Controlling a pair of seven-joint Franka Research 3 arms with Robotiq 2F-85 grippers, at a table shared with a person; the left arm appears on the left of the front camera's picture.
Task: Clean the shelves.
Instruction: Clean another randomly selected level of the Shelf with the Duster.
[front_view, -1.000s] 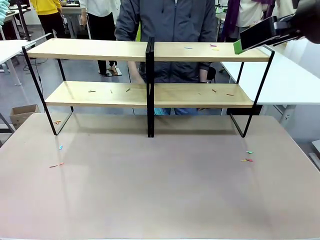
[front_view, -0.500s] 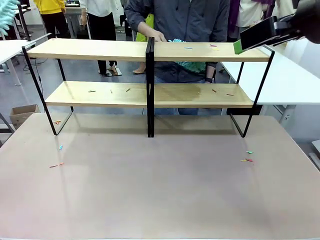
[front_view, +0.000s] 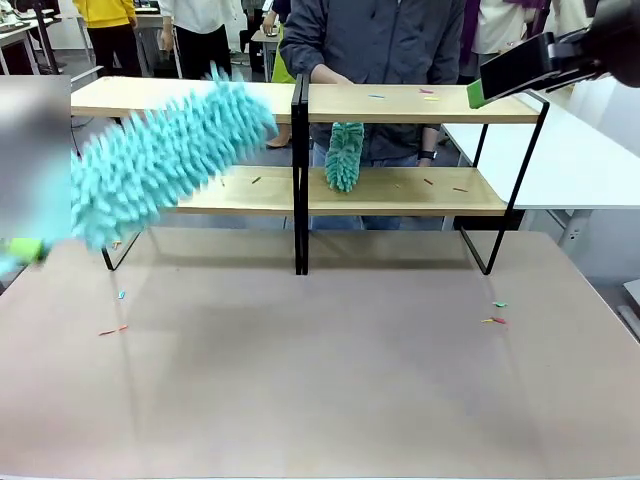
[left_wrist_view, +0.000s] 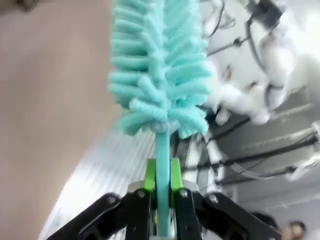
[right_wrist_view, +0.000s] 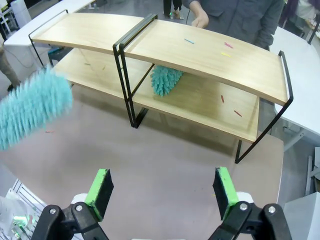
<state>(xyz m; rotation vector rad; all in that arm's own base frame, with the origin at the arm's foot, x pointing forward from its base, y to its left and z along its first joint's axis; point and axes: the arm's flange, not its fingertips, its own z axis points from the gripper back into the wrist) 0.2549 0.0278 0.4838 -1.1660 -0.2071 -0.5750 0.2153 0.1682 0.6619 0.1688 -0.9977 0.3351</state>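
The shelves (front_view: 400, 103) stand across the far half of the table, with light wooden boards on a black frame. My left gripper (left_wrist_view: 162, 176) is shut on the thin handle of a fluffy turquoise duster (left_wrist_view: 159, 65). In the front view this duster (front_view: 165, 160) slants, blurred, in front of the rack's left section. A person behind the rack holds a second teal duster (front_view: 344, 155) over the lower right board. My right gripper (right_wrist_view: 162, 194) hangs open and empty high above the table, facing the shelves (right_wrist_view: 210, 57). In the front view it (front_view: 482, 88) is at the rack's top right corner.
Small coloured scraps lie on the top right board (front_view: 428, 94), on the lower boards (front_view: 256, 180) and on the table at left (front_view: 113, 329) and right (front_view: 495, 319). A white table (front_view: 570, 160) stands to the right. People stand behind the rack.
My left arm has swung the turquoise duster in from the upper left, down across the left section. The person's duster has come down from the top board to the lower right board.
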